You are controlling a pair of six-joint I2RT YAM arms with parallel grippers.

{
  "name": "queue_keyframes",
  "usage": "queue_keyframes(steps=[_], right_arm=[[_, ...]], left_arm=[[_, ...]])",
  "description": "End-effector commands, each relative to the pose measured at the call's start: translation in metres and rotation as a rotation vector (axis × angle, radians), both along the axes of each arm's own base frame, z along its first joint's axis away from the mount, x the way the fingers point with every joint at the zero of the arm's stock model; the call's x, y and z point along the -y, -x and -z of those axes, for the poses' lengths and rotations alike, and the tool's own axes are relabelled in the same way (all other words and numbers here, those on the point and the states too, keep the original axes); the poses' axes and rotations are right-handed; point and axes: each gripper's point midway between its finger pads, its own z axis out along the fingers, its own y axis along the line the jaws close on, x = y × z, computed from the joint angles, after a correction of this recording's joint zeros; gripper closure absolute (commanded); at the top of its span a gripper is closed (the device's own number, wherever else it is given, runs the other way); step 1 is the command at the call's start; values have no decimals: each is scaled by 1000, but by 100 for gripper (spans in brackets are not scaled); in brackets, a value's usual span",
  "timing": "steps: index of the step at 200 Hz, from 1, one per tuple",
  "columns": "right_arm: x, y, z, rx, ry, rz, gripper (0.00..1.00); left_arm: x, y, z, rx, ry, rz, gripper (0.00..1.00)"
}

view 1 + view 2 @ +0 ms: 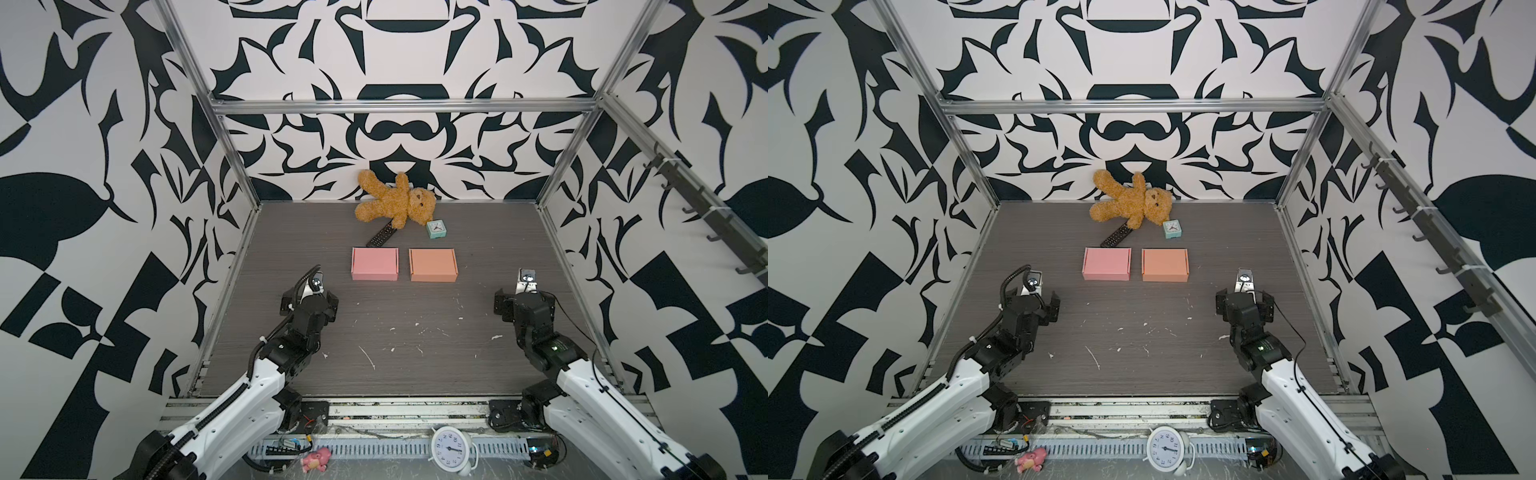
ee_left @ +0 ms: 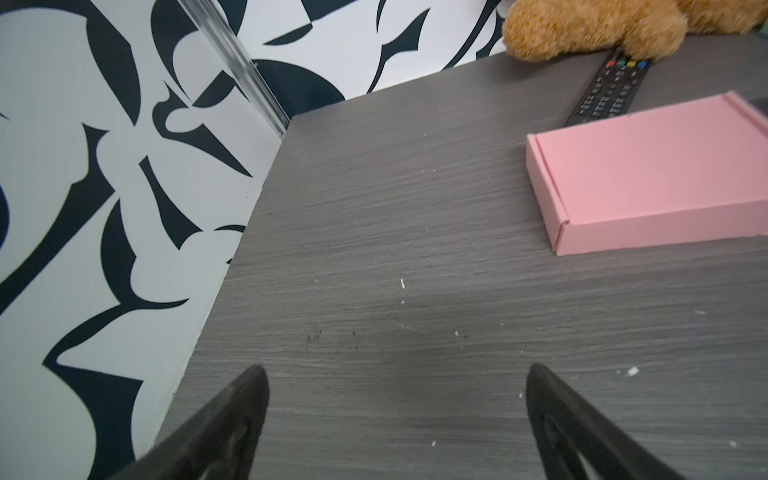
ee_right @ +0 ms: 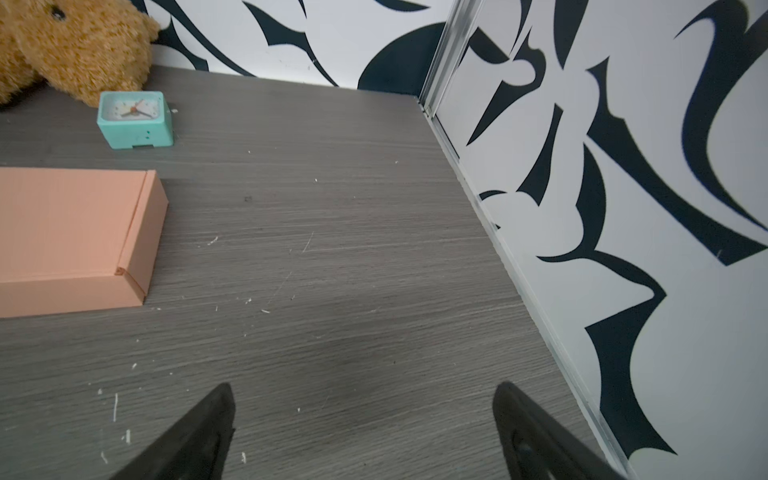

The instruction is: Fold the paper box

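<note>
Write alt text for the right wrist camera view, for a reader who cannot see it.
A closed orange paper box lies flat on a grey table, apart from the right gripper, whose open jaws hold nothing. Beyond the box sit a small teal clock and a brown teddy bear by the patterned wall.

remote (image 1: 380,235) tip under teddy (image 1: 395,203), orange box (image 3: 70,237) cropped

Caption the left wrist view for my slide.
Open left claw above the grey table, closed pink box and remote ahead.
</note>
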Motion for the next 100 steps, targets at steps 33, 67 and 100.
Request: queue_keyframes(steps=[33,67,100], right_arm=[[8,-9,4,35,-40,50,1],[15,-6,17,29,-10,85,1],[16,-11,23,38,13,87,1]], left_arm=[[-8,-7,12,45,30,-30,1],[-7,-12,10,67,45,-21,1],[-11,-20,9,82,67,-26,1]])
